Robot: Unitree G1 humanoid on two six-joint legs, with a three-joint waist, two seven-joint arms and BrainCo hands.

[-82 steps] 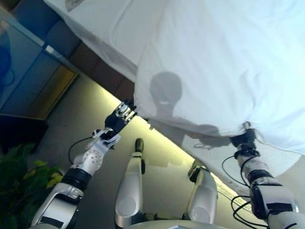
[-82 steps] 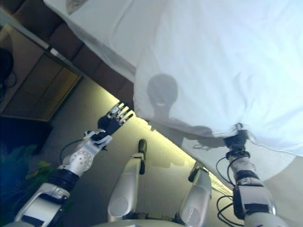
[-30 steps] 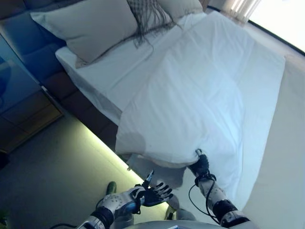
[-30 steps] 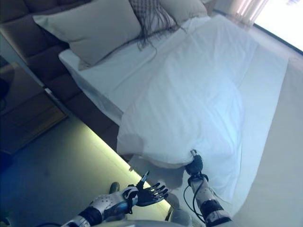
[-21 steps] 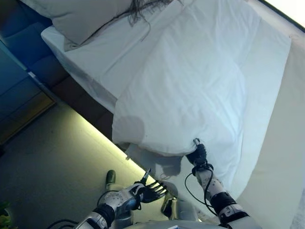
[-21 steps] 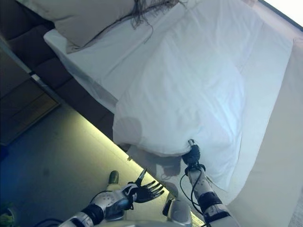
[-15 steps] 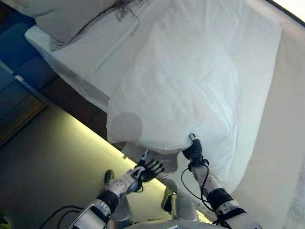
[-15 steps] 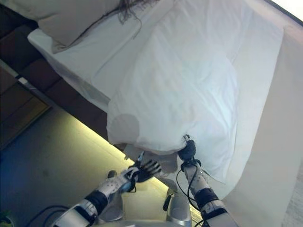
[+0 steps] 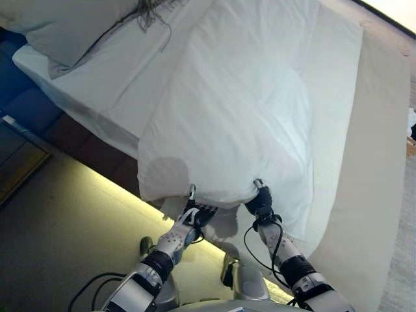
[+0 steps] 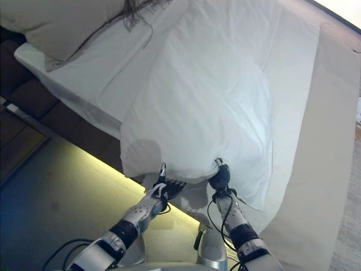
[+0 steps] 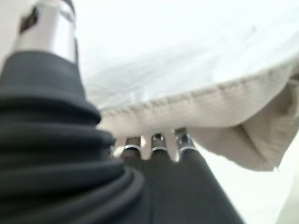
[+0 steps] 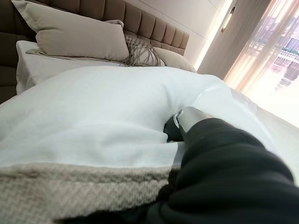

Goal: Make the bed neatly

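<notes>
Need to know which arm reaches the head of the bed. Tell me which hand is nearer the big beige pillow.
Left. The left hand is at the duvet's lower edge, on the beige pillow's side. The right hand grips that edge farther away.

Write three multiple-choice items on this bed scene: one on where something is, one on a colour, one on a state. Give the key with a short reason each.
1. Where do both hands meet the white duvet?
A. at its top end by the pillow
B. at its near edge, at the side of the bed
C. at the far side of the bed

2. What colour is the large pillow at the head of the bed?
A. beige
B. dark blue
C. red

3. How does the duvet lie?
A. folded into a small square
B. on the floor
C. spread over the bed, bunched at the near edge

Key:
1 B: the left hand and right hand sit side by side under that near edge.
2 A: it reads pale beige against the white sheet.
3 C: it covers the mattress and gathers above the hands.
</notes>
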